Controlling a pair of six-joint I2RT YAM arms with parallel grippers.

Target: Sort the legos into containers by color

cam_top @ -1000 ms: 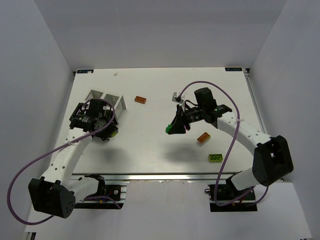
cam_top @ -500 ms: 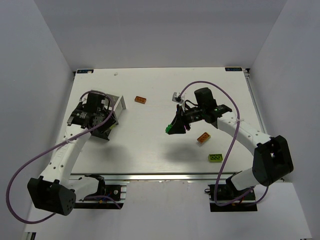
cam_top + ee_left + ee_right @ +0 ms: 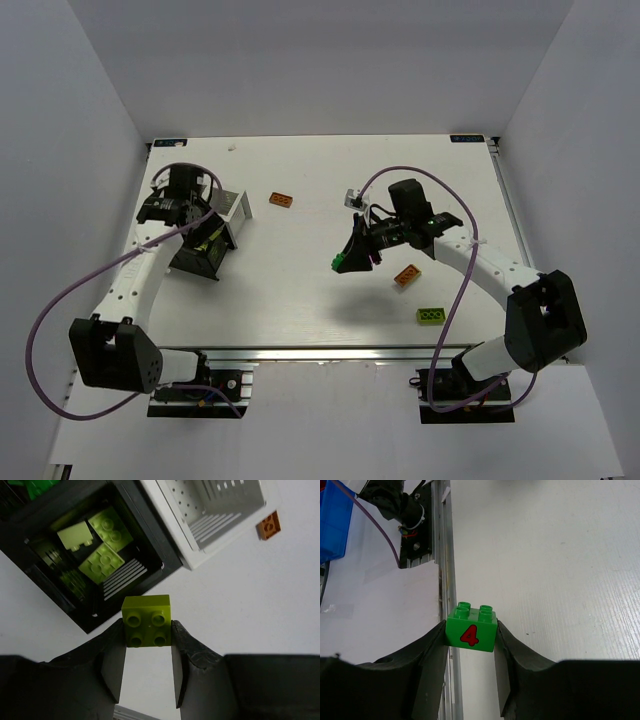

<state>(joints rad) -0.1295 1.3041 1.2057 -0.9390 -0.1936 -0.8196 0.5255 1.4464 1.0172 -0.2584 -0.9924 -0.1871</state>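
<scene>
My left gripper [image 3: 146, 630] is shut on a lime brick [image 3: 146, 620] and holds it above the edge of the black container [image 3: 47, 587], which has several lime bricks [image 3: 102, 560] in it. The white container [image 3: 172, 517] stands right beside it. In the top view the left gripper [image 3: 208, 236] hangs over the black container [image 3: 192, 264], next to the white one [image 3: 236, 208]. My right gripper [image 3: 470, 640] is shut on a dark green brick [image 3: 470, 628] marked with a red 4. It holds the brick above the table's middle [image 3: 343, 262].
An orange brick [image 3: 282, 199] lies right of the white container and shows in the left wrist view [image 3: 268, 525]. Another orange brick [image 3: 407, 276] and a lime brick [image 3: 431, 315] lie under the right arm. A small grey-white piece [image 3: 352, 195] lies farther back.
My left arm has swung back and to the left, bringing the lime brick over the containers. My right gripper has stayed almost still with the green brick.
</scene>
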